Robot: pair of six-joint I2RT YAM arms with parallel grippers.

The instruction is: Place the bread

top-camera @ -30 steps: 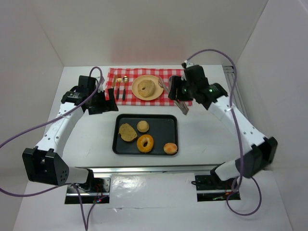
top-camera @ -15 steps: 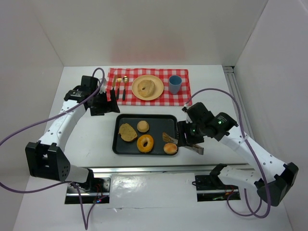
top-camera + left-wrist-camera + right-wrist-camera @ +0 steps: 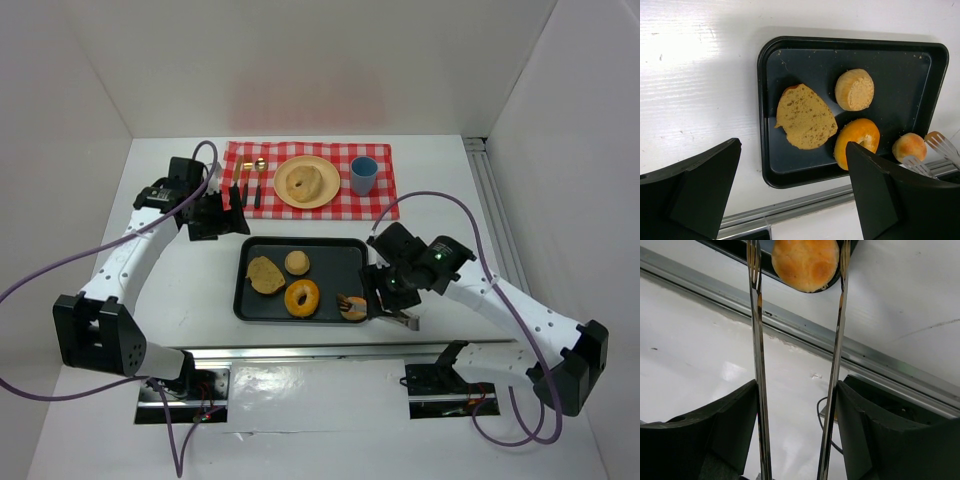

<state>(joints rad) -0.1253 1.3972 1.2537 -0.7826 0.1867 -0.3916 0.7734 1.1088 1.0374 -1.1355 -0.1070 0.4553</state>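
A black tray (image 3: 240,290) holds a flat bread slice (image 3: 264,275), a small roll (image 3: 297,263), an orange ring-shaped bread (image 3: 302,298) and a round bun (image 3: 352,308) at its front right corner. My right gripper (image 3: 390,295) is part open, holding metal tongs (image 3: 757,365). The tong arms stand on either side of the bun (image 3: 805,262), the right arm at its edge and the left a little apart. My left gripper (image 3: 232,210) is open and empty, left of the tray's far corner. Its view shows the slice (image 3: 805,117), the bun (image 3: 909,147) and the tong tips (image 3: 940,145).
A red checked cloth (image 3: 380,205) at the back carries a tan plate (image 3: 284,198) with a bagel (image 3: 302,182), a blue cup (image 3: 363,176) and cutlery (image 3: 250,183). A metal rail (image 3: 300,352) runs along the table's near edge, just in front of the tray.
My right arm swung from beside the plate down to the tray's front right corner and brought the tongs around the bun. The left arm barely moved.
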